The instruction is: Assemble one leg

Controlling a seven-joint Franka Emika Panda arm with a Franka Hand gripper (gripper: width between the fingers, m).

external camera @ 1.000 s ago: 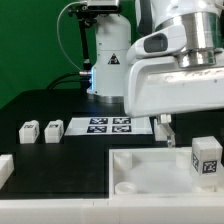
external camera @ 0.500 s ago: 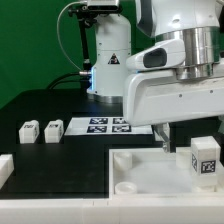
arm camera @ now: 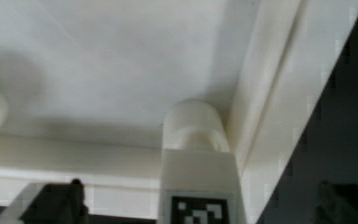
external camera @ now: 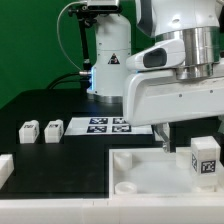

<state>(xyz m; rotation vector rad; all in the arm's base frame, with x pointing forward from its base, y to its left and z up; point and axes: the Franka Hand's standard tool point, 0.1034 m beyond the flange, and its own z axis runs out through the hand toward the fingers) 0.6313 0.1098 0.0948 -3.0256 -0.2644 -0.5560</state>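
Observation:
A white leg with a black-and-white marker on one face stands in the large white tray-like part at the exterior view's right. My gripper hangs low over that part, just above the leg; one dark finger shows below the white hand. In the wrist view the leg lies between my two dark fingertips, with a gap on each side. The gripper is open and holds nothing.
Two more small white legs stand on the black table at the exterior view's left, and another white piece lies at the left edge. The marker board lies behind the tray-like part. The robot base stands at the back.
The arm came down and shifted slightly toward the exterior view's left between one second and half a second ago. Since then nothing has visibly moved.

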